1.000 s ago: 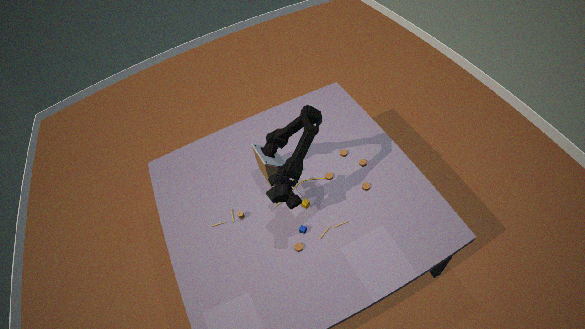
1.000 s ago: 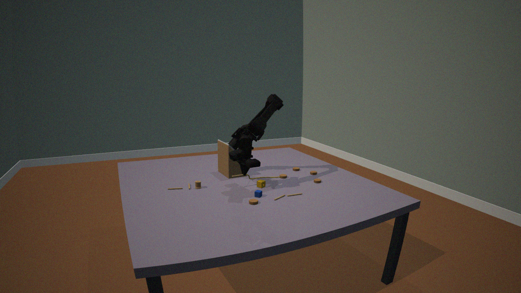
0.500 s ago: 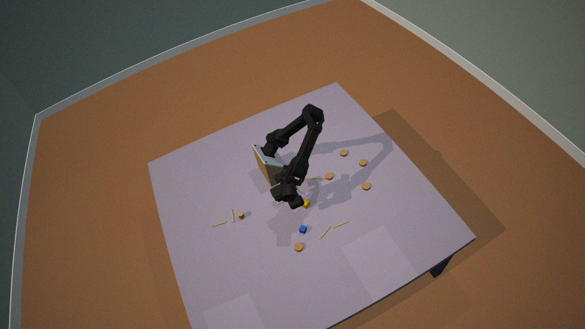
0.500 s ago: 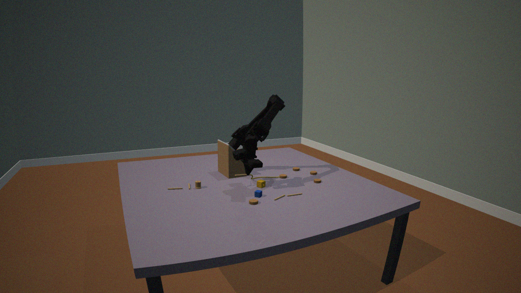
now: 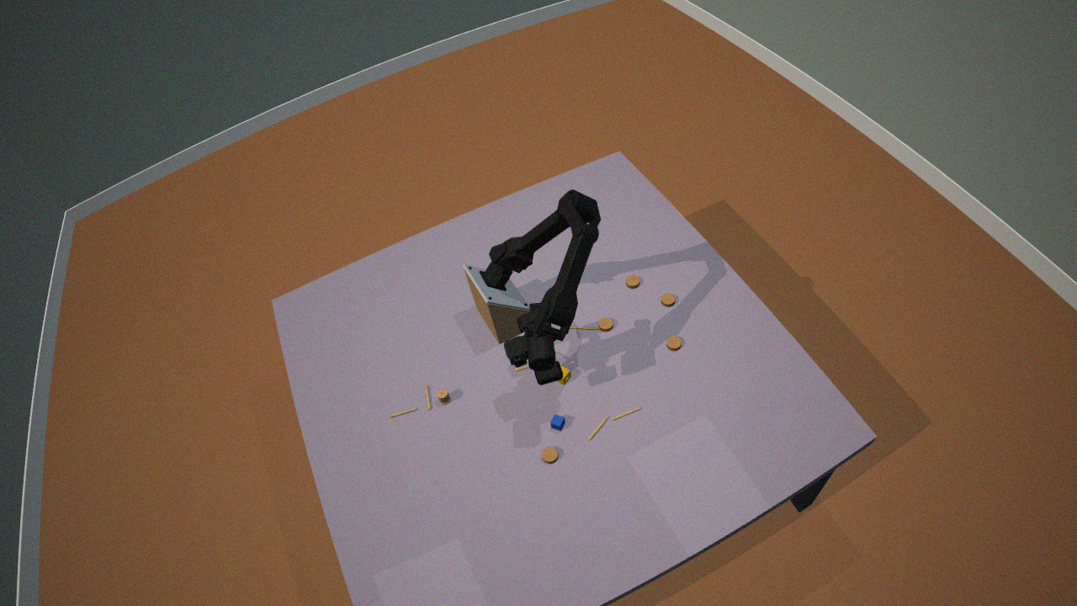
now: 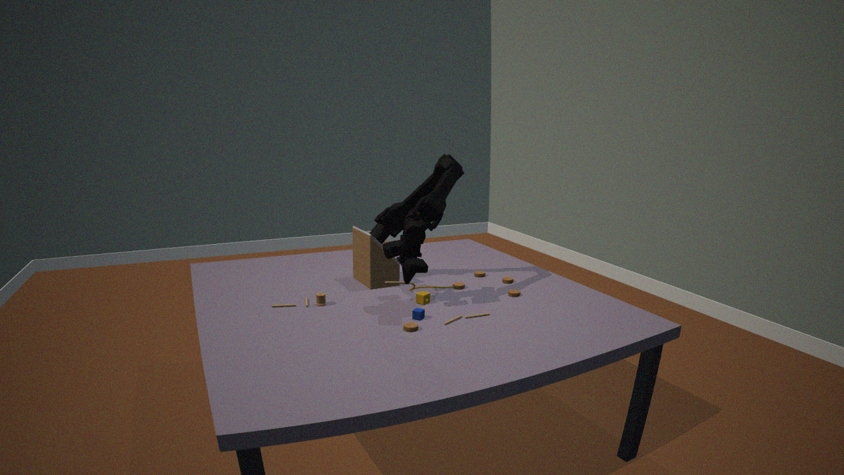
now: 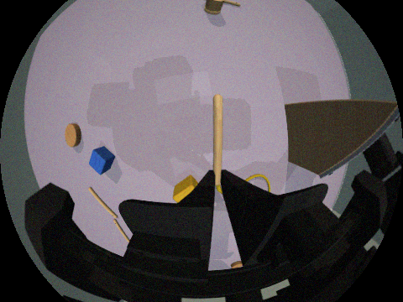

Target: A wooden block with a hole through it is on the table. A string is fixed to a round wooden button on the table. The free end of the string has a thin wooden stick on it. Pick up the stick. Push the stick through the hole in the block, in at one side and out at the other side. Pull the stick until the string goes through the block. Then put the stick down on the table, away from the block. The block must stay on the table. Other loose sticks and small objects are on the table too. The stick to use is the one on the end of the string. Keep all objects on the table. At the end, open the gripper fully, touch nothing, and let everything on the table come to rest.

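Observation:
My gripper [image 5: 531, 367] [image 6: 407, 277] [image 7: 217, 174] is shut on the thin wooden stick [image 7: 217, 134] [image 6: 393, 282], gripping it at its string end and holding it low over the table. The yellow string [image 7: 259, 178] [image 6: 433, 287] [image 5: 580, 327] runs from that end to a round wooden button [image 5: 605, 324] [image 6: 458, 285]. A small round wooden piece [image 5: 443, 395] [image 6: 320, 299] [image 7: 214, 6] stands well ahead of the stick's free tip, which points toward it. The hole in the yellow block shows in its side.
The arm's tan pedestal [image 5: 490, 316] [image 6: 368, 260] [image 7: 332, 134] stands close beside the gripper. The yellow block [image 5: 564, 374] [image 7: 185, 188] and a blue cube [image 5: 557, 422] [image 7: 102, 159] lie near. Loose sticks [image 5: 402, 411] [image 5: 597, 427] and several wooden discs [image 5: 667, 299] [image 5: 550, 454] are scattered around.

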Robot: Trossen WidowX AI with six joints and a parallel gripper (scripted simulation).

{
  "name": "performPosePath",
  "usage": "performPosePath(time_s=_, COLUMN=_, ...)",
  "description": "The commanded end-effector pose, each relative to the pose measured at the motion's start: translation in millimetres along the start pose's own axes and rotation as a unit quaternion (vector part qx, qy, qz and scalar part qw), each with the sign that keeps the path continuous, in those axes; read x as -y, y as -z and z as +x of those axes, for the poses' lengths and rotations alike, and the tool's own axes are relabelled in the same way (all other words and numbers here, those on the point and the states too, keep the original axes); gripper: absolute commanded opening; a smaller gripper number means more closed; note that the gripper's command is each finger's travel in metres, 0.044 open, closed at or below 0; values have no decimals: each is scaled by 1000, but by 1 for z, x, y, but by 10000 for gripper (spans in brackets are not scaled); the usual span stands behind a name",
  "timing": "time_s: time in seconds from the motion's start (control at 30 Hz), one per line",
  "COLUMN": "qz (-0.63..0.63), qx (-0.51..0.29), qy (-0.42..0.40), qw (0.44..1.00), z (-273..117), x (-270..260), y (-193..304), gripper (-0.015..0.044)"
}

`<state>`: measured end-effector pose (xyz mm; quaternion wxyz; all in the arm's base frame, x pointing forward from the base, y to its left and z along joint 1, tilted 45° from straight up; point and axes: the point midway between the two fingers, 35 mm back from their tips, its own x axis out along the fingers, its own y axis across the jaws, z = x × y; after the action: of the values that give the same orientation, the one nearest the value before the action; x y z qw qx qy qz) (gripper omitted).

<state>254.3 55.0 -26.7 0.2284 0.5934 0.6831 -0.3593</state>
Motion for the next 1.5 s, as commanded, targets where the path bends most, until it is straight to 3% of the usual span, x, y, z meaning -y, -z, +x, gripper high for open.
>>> performPosePath(time_s=0.0, qz=22, qx=2, qy=2, qw=1000, z=-2, x=0, y=7, gripper=0)
performPosePath(time_s=1.47, qz=244, qx=32, qy=28, qw=969, z=-4, x=9, y=62, gripper=0)
